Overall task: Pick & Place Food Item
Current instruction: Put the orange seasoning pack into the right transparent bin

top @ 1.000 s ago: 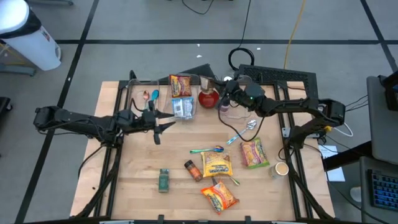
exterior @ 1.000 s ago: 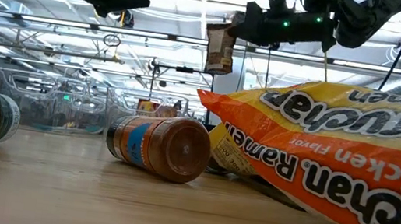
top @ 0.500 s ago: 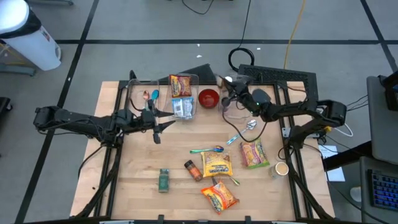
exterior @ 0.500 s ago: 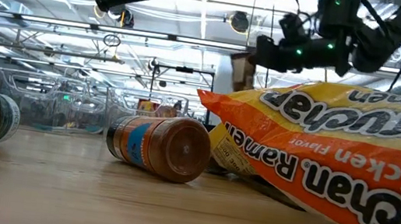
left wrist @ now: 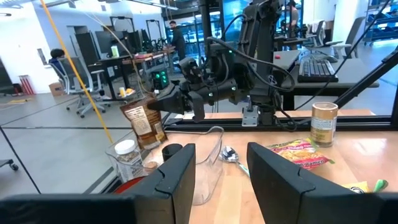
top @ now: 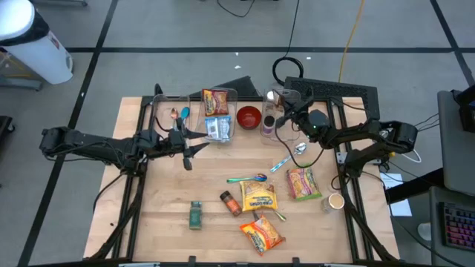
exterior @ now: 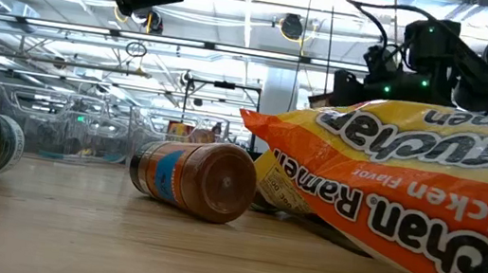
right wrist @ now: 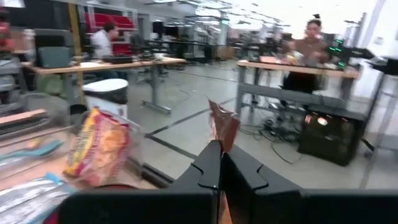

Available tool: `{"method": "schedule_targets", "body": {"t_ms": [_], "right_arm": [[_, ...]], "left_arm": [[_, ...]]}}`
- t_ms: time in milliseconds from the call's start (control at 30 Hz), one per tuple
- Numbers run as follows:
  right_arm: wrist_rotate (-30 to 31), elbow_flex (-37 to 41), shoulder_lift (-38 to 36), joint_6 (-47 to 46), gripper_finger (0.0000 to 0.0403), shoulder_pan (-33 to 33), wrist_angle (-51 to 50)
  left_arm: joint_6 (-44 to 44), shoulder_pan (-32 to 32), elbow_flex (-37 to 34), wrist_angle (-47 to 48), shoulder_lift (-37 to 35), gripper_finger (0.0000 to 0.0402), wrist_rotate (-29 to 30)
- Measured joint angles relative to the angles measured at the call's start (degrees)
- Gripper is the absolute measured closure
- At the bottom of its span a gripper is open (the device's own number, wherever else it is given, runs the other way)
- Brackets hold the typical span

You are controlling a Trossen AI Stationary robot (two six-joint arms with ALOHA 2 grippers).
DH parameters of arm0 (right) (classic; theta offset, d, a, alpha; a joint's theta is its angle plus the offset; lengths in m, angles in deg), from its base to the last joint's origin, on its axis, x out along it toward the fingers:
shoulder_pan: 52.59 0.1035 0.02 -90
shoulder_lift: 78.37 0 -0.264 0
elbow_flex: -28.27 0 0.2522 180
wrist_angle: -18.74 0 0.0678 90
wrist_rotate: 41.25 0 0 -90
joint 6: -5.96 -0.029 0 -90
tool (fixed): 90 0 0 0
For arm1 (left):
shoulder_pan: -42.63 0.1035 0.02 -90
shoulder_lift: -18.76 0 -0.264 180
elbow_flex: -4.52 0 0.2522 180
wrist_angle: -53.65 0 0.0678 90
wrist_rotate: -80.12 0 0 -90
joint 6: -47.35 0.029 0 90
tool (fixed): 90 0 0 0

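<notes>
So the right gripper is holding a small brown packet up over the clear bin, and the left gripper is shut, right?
Not quite: the left gripper is open, its fingers spread apart in the left wrist view. The right gripper does hold the small brown packet over the clear bin.

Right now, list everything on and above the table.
table: one, pale wood
clear bins: two, far left; they hold spoons, a ramen pack and a silvery packet
red bowl: one, beside the bins
clear tub: one, far right
loose spoons: three, blue, silver and green, mid-table
ramen packs: three, yellow, orange and pink, near side
spice jar: one, orange, lying down
green jar: one, near left
tan can: one, right edge
brown packet: one, held aloft
left gripper: open, near the bins
right gripper: shut on the brown packet
</notes>
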Motion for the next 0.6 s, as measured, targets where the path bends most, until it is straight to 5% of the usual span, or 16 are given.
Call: {"method": "schedule_targets", "body": {"t_ms": [600], "right_arm": [[9.26,0.95,6.99,-4.05,0.0403,-0.49,4.00]], "left_arm": [[1.24,0.30,0.00,0.12,0.02,0.0249,0.05]]}}
